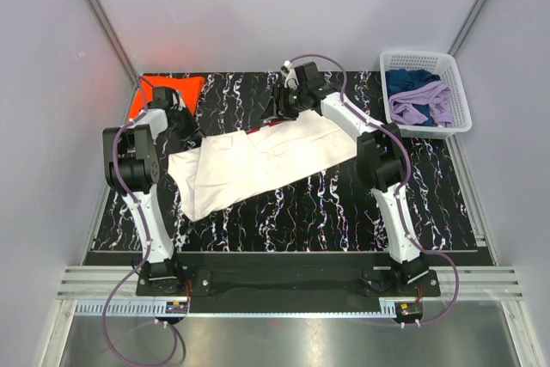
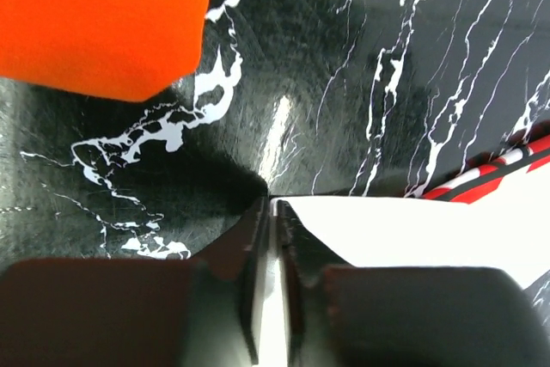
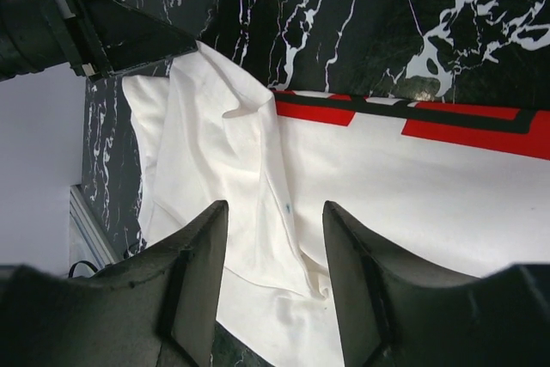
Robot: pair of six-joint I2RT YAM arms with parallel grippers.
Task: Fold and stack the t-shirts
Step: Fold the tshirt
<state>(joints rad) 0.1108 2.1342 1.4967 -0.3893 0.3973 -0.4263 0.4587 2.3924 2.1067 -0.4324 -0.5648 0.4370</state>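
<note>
– Marbled black worktop (image 1: pixel 344 204); we see white t-shirt (image 1: pixel 258 165) at centre, orange t-shirt (image 1: pixel 168 92) at 10 o'clock.
– We log left pincer (image 2: pixel 273 210) nipping its edge, right pincer (image 3: pixel 275 210) wide above it.

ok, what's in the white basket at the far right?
A lilac cloth lies over dark blue cloth in the basket. Anything beneath them is hidden.

white t-shirt (image 1: pixel 275 156): large, creased, partly folded over, lying flat and slanted; a red and black print runs along its far edge.
white t-shirt, place: one edge is pinched in the left gripper (image 2: pixel 273 208); a wrinkled fold lies under the spread right gripper (image 3: pixel 275 212).
orange t-shirt (image 1: pixel 168 92): plain, bright, a flat compact fold, just ahead-left of the left gripper.
</note>
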